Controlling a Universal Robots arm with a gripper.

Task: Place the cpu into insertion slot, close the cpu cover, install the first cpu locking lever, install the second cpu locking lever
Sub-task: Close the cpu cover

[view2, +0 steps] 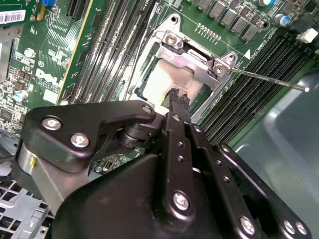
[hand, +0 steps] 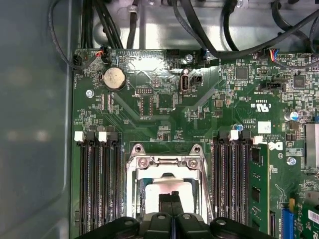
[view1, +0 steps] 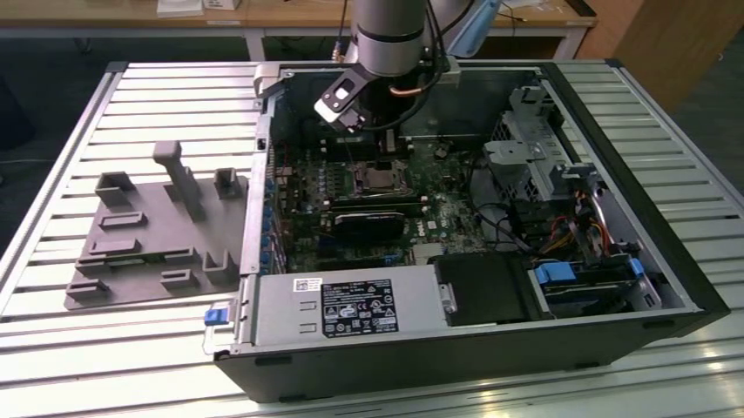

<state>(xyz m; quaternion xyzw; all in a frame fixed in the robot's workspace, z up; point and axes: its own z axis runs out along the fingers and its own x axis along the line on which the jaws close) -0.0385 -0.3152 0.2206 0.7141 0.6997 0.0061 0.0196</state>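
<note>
**Fingers shut above the cpu in its slot**

I reach down over a slatted worktop [view1: 82, 366] into an open computer case [view1: 465, 370] that lies on its side. Flat on the case floor beneath me is the green motherboard [hand: 149, 119]. A grey power supply box [view1: 348, 306] lies along the wall nearest the exterior camera. Drive cages [view1: 524, 148] and bundled cables sit toward the exterior view's right. Outside the case, well apart from me on the exterior view's left, a grey moulded tray [view1: 139, 252] rests on the worktop.

My fingers [hand: 171, 198] are closed tip against tip, and I can see nothing held between them. Straight below the tips is the insertion slot [hand: 130, 181], its silvery rim set into the board. Banks of black memory slots [hand: 97, 189] run along either side of it.

The cpu cover [hand: 167, 162], a thin silvery frame with screws at its corners, shows around the slot just beyond my tips. I cannot tell whether it lies fully flat.

The cpu [hand: 151, 196] sits in the slot, a small flat square with a pale, brightly lit silver-grey top. My tips are over it, but I cannot tell whether they touch.

A thin metal lever [view2: 269, 79] slants out from the cover's corner, away from me.
</note>
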